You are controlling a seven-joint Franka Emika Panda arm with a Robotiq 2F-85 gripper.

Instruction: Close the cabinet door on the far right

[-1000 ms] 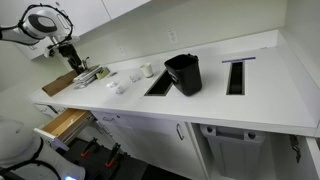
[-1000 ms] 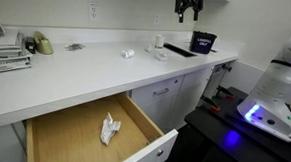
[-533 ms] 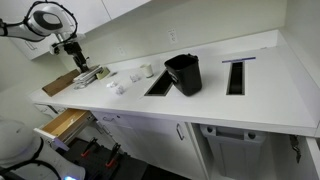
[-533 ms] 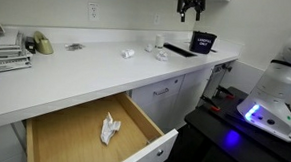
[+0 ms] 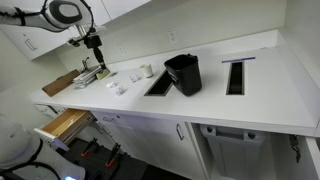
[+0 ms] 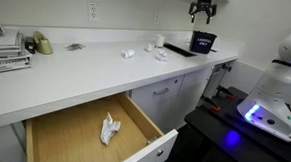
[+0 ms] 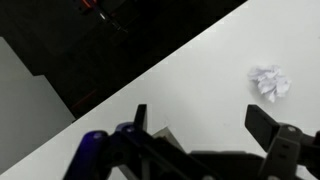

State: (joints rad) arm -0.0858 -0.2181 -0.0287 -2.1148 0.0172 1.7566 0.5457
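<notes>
The flat white base-cabinet door panel (image 5: 312, 162) stood at the far lower right of an exterior view, under the right end of the long white countertop (image 5: 215, 108). It appeared swung out from a shadowed cabinet opening beside it, though it was cut off by the frame edge and its handle could not be made out clearly.

On the counter above sat a black plastic bucket (image 5: 183, 73) (image 6: 203, 41), tilted between two dark rectangular cut-outs in the worktop. Further along lay a small white cup (image 5: 146, 70) and a brown wooden board (image 5: 60, 84). Below that end, a light wooden drawer (image 5: 65, 123) (image 6: 92, 138) was pulled out, with a crumpled white scrap (image 6: 107, 127) lying inside it.

The black robot gripper (image 5: 96, 43) (image 6: 201, 9) (image 7: 196, 112) hung in the air above the counter, well apart from the door. In the wrist view its two fingers (image 7: 140, 118) were spread apart with nothing between them, above the counter edge and a crumpled white paper ball (image 7: 268, 83).
</notes>
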